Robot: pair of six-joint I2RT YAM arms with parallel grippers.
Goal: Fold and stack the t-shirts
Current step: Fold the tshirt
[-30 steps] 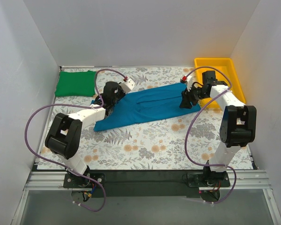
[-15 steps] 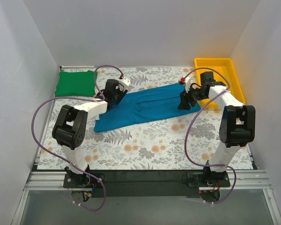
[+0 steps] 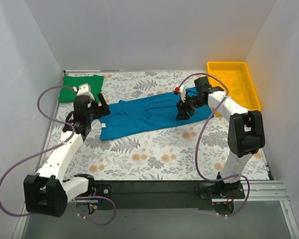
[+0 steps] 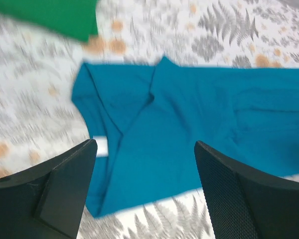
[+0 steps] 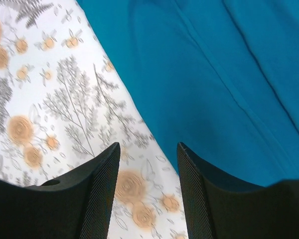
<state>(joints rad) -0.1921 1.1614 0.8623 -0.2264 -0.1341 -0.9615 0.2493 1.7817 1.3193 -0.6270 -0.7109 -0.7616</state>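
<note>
The green t-shirt [image 3: 80, 88] lies folded in the far left corner of the table [image 3: 154, 157]. Near it, the left claw [image 4: 144, 147] hangs above the left end of the blue t-shirt [image 3: 149, 113]. Its fingers are wide apart and hold nothing. The blue t-shirt lies stretched across the middle of the table, nearer the far edge. The right claw [image 5: 148, 149] is above the shirt's right end, with its fingers apart and nothing in them. The yellow tray [image 3: 234, 82] sits in the far right corner.

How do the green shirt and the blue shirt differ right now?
The green shirt is folded into a compact rectangle; the blue shirt lies long and only partly folded. The green shirt sits in the far left corner; the blue shirt stretches across the middle. Both lie flat on the flowered cloth, unstacked.
</note>
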